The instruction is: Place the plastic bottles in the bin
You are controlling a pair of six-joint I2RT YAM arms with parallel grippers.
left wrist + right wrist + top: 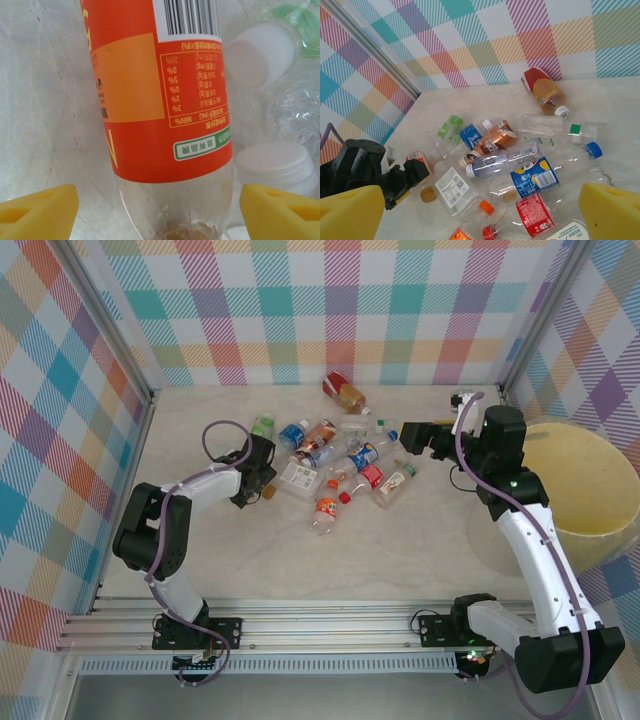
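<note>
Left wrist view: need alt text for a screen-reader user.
A clear plastic bottle with an orange-red label lies on the pale marbled table between the left gripper's two yellow fingers, which stand open, clear of its sides. Two white bottle caps sit at the picture's right.

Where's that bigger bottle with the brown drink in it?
In the overhead view the big brown bottle lies on its side near the checked back wall, just beyond the heap of small bottles, left of the yellow bin.
</note>
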